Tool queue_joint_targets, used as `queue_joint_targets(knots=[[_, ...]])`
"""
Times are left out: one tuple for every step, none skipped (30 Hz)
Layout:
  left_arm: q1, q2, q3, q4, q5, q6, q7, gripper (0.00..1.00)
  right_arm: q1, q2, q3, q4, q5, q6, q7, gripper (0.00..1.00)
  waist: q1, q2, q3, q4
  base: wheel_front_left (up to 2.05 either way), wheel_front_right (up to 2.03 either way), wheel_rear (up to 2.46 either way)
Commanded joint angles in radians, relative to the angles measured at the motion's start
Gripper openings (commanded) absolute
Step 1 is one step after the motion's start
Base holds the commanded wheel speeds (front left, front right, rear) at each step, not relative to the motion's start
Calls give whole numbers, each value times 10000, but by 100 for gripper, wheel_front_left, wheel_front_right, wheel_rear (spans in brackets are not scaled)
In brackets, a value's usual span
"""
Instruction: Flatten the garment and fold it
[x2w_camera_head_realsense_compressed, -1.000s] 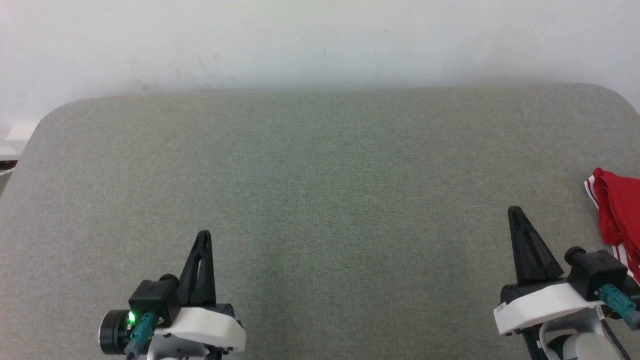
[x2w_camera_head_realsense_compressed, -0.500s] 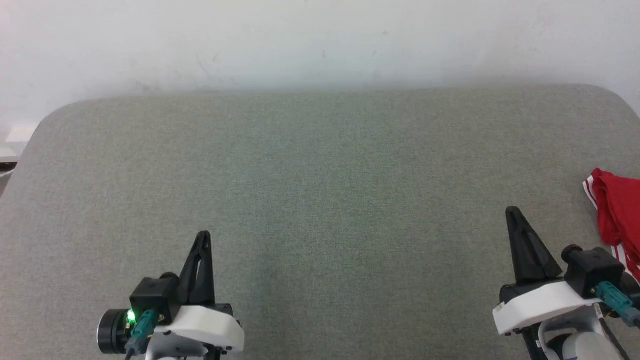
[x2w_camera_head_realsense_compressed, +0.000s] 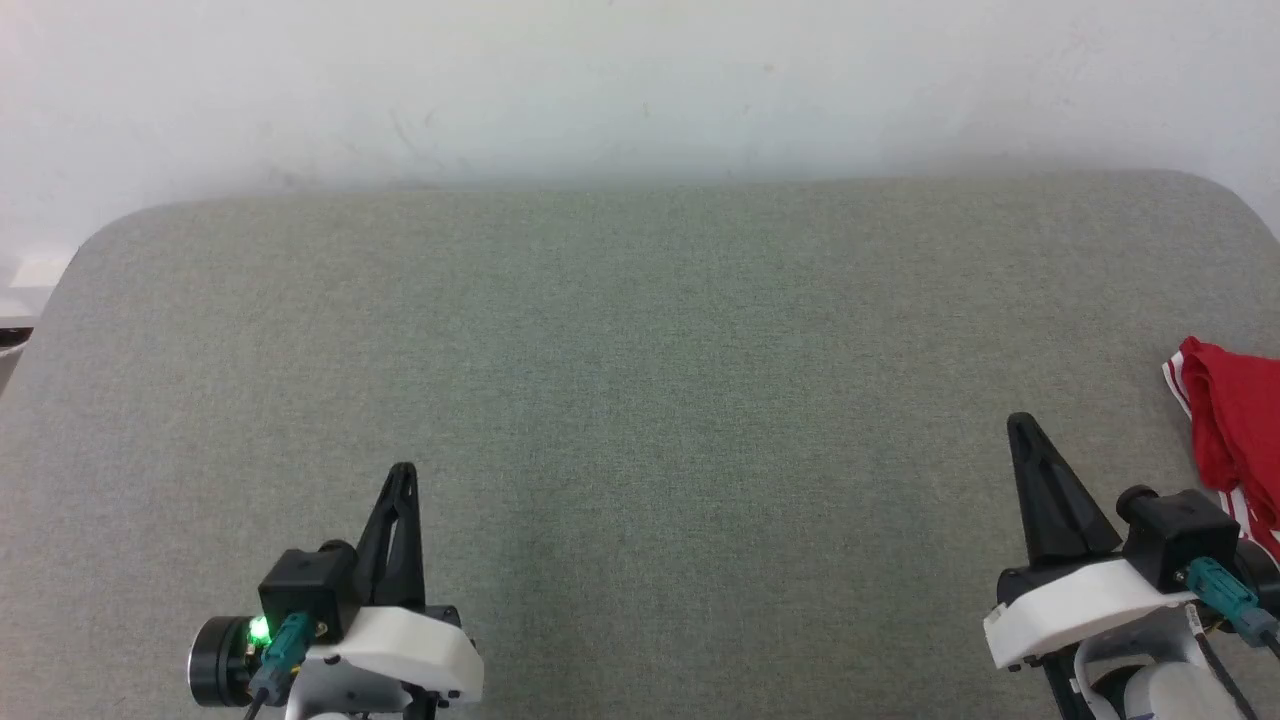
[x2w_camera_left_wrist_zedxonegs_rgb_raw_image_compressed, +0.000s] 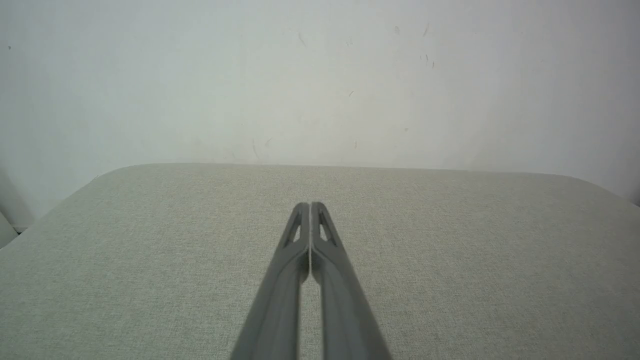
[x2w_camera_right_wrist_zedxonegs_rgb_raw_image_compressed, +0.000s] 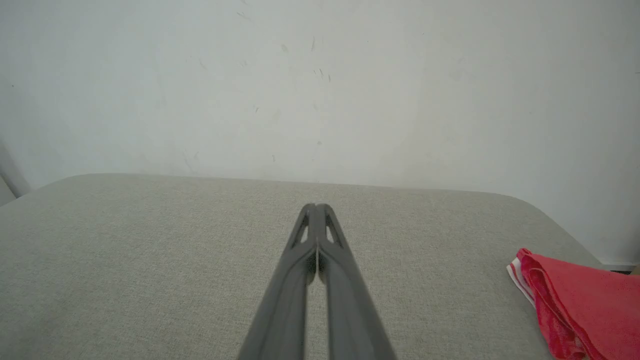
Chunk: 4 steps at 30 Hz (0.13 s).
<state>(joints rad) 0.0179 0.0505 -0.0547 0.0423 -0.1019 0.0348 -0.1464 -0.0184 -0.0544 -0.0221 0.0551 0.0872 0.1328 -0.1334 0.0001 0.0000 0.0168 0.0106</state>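
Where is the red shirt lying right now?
In the head view the red shirt lies bunched at the far right edge of the grey surface, just right of the right gripper.

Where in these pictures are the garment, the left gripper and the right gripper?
garment (x2w_camera_head_realsense_compressed: 1236, 412), head view, red body fabric.
left gripper (x2w_camera_head_realsense_compressed: 402, 474), head view, shut fingertips.
right gripper (x2w_camera_head_realsense_compressed: 1020, 424), head view, shut fingertips.

The surface (x2w_camera_head_realsense_compressed: 640, 420) runs wide across the middle, and a wall (x2w_camera_head_realsense_compressed: 640, 80) stands right behind its far edge. The shirt (x2w_camera_head_realsense_compressed: 1232, 420) lies way over at the surface's right edge, partly cut off by the head view. The left claw (x2w_camera_head_realsense_compressed: 401, 472) is over the near left part and the right claw (x2w_camera_head_realsense_compressed: 1020, 422) over the near right, close to the shirt but not touching it. The claws sit well apart.
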Motion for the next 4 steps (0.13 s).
queue_joint_targets(knots=[[-76, -1, 69, -78, 128, -132, 79, 0, 83, 19, 44, -55, -103, -10, 43, 0, -1, 0, -4, -2, 0, 0, 0], [-78, -1, 76, -83, 141, -135, 100, 0, 84, 19, 47, -63, -114, -10, 63, 0, -1, 0, -6, -4, 0, 0, 0], [-79, -1, 83, -88, 154, -138, 120, 0, 86, 20, 50, -70, -125, -10, 81, 0, -1, 0, -9, -5, 0, 0, 0], [-81, -2, 90, -93, 167, -141, 140, 0, 87, 20, 52, -77, -136, -10, 100, 0, -1, 0, -11, -7, 0, 0, 0]])
